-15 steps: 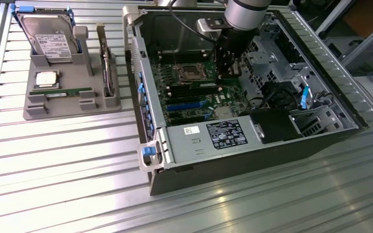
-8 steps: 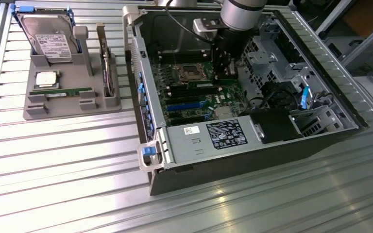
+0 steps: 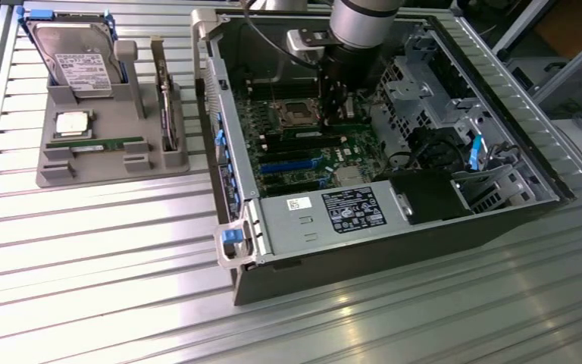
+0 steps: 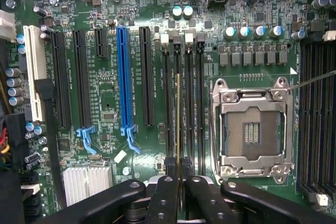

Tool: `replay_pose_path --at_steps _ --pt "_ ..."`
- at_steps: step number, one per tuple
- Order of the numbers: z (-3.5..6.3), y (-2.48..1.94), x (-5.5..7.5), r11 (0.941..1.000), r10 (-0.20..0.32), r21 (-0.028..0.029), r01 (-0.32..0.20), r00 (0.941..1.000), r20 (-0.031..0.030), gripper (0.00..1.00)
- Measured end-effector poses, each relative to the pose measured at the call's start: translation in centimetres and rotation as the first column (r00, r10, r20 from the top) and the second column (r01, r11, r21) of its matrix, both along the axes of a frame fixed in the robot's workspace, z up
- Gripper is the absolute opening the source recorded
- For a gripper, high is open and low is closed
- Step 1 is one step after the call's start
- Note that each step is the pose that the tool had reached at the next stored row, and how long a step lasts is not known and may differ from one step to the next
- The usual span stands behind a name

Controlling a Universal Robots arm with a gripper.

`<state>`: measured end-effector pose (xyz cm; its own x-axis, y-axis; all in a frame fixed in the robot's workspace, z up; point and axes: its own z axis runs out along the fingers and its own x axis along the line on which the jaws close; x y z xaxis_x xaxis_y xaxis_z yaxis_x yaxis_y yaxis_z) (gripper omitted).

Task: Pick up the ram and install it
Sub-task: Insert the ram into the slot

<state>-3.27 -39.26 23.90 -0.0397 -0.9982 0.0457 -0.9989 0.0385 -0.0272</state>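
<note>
Ram [image 4: 178, 124], thin edge-on, in jaws

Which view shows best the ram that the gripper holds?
The wrist view: the ram appears edge-on between the gripper fingers, over the memory slots. In the exterior view it shows too, sticking out left of the gripper.

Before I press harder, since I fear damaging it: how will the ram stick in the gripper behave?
The ram, seen edge-on in the wrist view, looks thin, so it probably flexes or cracks under sideways force. It stands on edge over the memory slots, so it likely tips if released. The gripper clamps just one end, so it may pivot.
</note>
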Motion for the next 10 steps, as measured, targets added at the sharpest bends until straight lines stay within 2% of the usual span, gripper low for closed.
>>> replay_pose_path --at_steps 8,10 --pt "-0.04 0.00 -2.2 1.0000 0.000 0.0002 0.000 1.0000 0.0001 0.12" --pt "-0.06 -0.04 -2.3 1.0000 0.000 0.0000 0.000 1.0000 0.0000 0.12"
